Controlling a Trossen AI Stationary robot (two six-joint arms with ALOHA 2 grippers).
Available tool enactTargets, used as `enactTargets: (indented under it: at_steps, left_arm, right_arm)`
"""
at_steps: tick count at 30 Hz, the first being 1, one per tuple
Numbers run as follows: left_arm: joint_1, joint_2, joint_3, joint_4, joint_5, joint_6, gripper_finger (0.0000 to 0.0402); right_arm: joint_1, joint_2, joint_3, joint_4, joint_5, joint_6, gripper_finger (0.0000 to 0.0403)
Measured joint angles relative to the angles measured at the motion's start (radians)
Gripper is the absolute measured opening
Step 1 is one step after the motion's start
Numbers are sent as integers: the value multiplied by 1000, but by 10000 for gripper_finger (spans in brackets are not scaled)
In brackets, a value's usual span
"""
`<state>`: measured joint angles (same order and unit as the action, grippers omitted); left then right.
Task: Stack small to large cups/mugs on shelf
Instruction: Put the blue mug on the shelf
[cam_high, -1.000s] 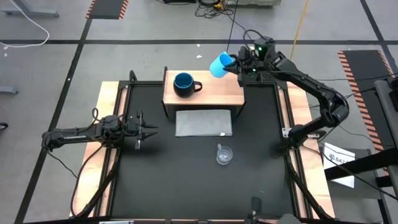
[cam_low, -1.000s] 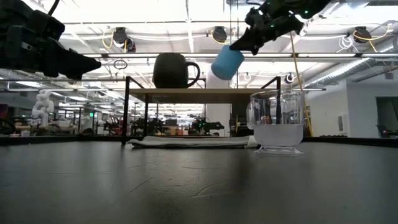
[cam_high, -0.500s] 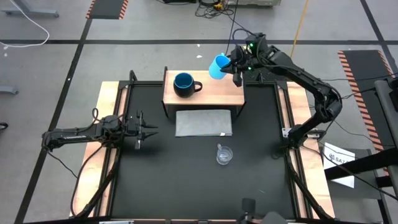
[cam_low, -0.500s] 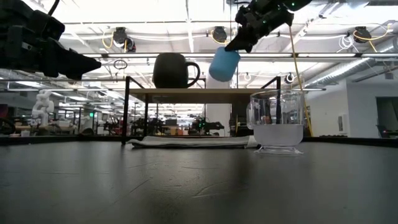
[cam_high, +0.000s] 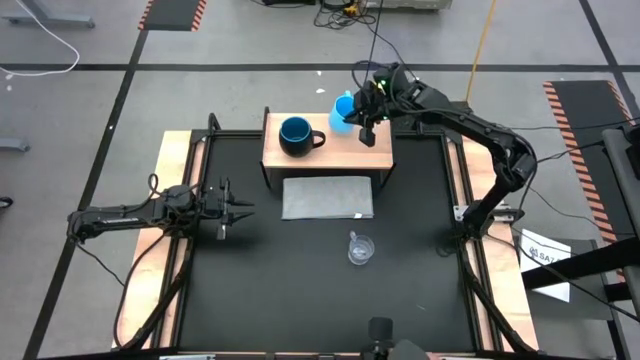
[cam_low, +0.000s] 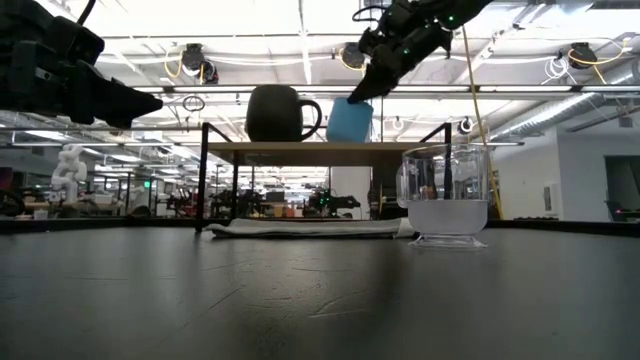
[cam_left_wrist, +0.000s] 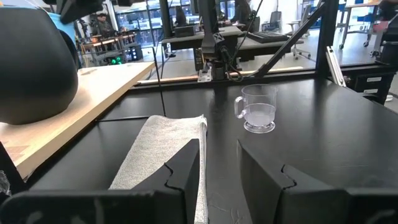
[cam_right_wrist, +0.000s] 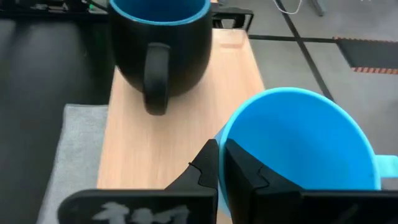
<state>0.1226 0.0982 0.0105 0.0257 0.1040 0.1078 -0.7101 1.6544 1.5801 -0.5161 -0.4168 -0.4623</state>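
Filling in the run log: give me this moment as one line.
right gripper: shut on light-blue mug, over shelf | navy mug: on shelf | clear cup: on table | left gripper: waiting, empty

A flat grey mat (cam_high: 328, 197) is laid on the black table (cam_high: 300, 290), near its far side. Wooden boards (cam_high: 150, 270) are seen along the table's left and right edges.
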Motion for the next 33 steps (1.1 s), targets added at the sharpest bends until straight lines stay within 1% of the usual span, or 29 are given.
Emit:
enactTargets:
  at_steps: [8,12,21,24,30,33]
  left_arm:
    - [0,0,0,0,0,16,108]
    - [0,0,0,0,0,22,108]
    - [0,0,0,0,0,21,108]
    - [0,0,0,0,0,22,108]
    - [0,0,0,0,0,22,108]
    - [0,0,0,0,0,23,108]
  right_arm:
    - [44,5,49,-82,8,-60,0]
    - [68,5,50,-101,56,-81,0]
    - [77,37,61,-128,56,-74,0]
    - [83,78,126,-165,67,-74,0]
    - [96,185,310,-317,81,-82,0]
    - [105,217,370,-378,85,-85,0]
